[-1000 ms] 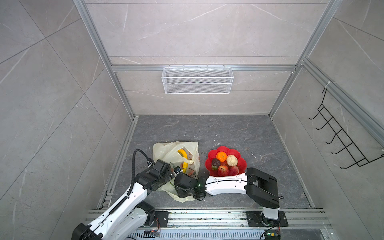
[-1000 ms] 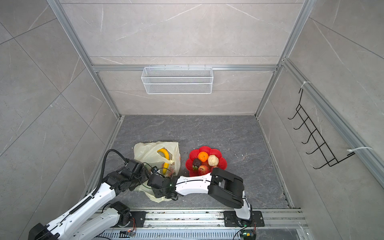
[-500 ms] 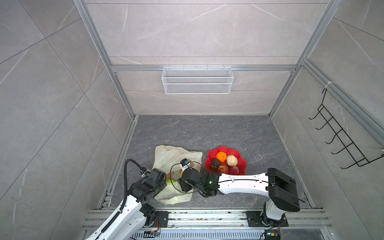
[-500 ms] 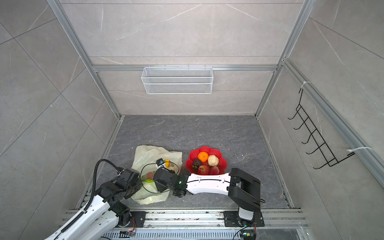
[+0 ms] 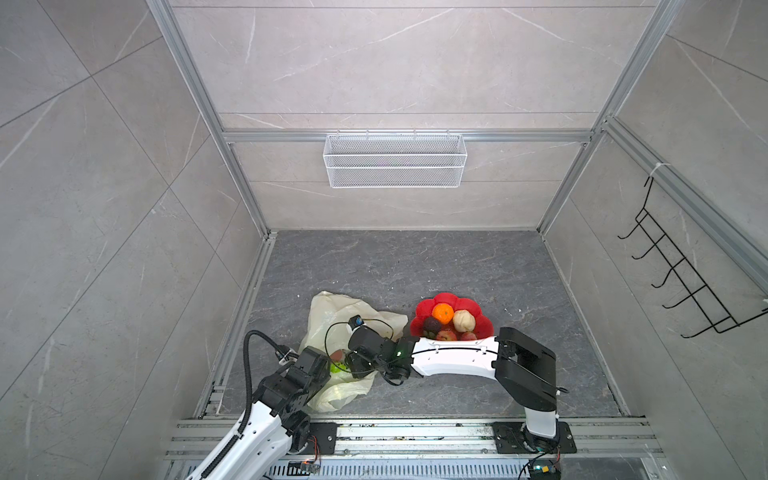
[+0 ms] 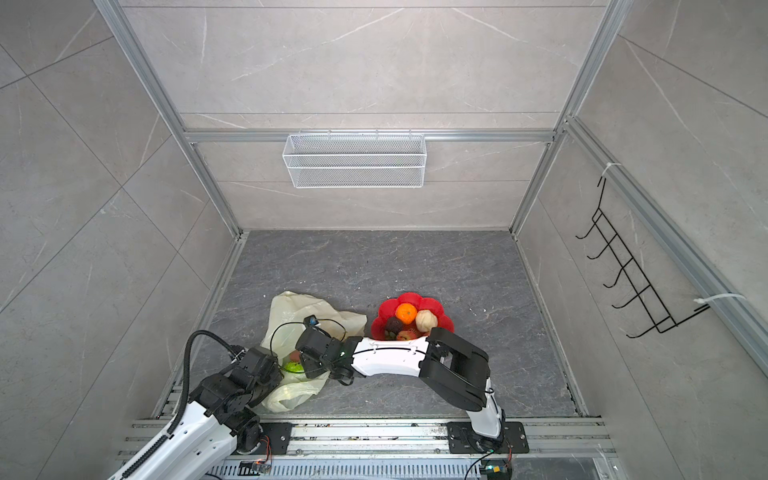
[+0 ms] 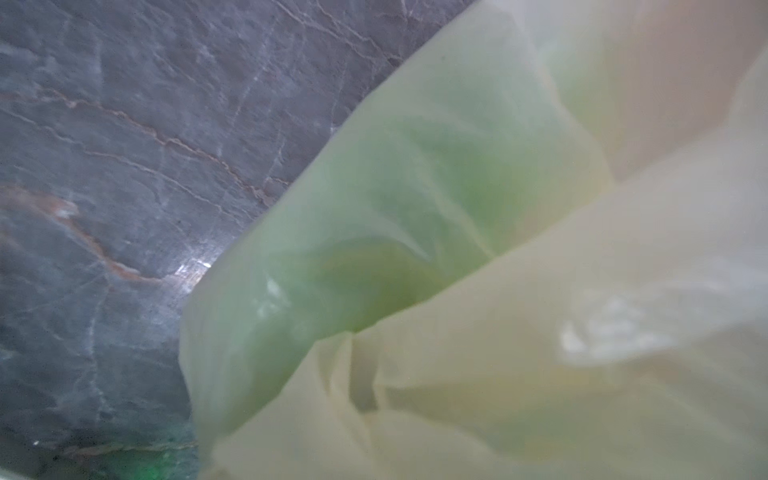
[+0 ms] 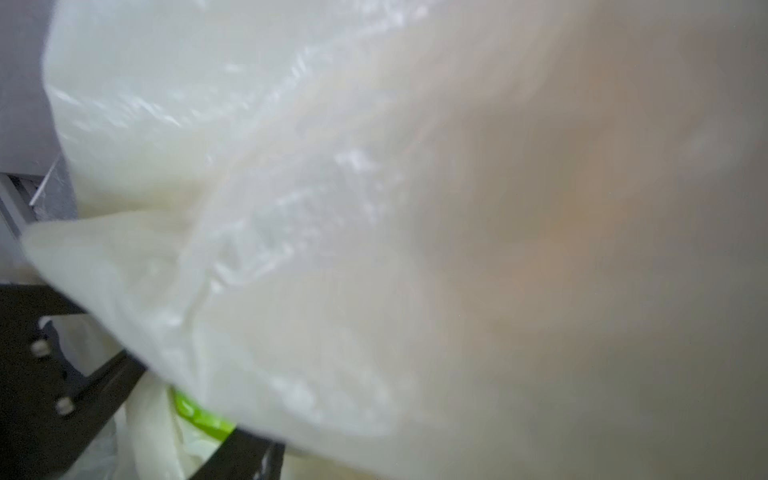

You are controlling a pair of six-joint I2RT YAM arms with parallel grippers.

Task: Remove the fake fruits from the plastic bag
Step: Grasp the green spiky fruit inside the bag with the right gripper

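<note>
The job looks partway done: an orange (image 5: pixel 442 312), a peach (image 5: pixel 462 320) and others sit on the red plate (image 5: pixel 444 297), while a green fruit (image 5: pixel 338 366) and a reddish one (image 5: pixel 337 355) show at the bag (image 5: pixel 332 309). The bag lies on the worktop (image 5: pixel 457 266) just beside the plate. The step in hand seems to be opening the bag for another pick. The left pincer (image 5: pixel 326 369) is closed at the bag's near edge, by the look on a fold of film (its wrist view gives only crumpled film with green glowing through). The right pincer (image 5: pixel 354 368) reaches across to the same spot, right beside the green fruit; film hides its jaws, so I cannot tell whether they are open. The bag's long axis runs from the near rail toward the back wall, with the mouth seemingly facing the rail. Next, I judge, the left should hold the film clear while the right closes on the green fruit rather than on loose film.
</note>
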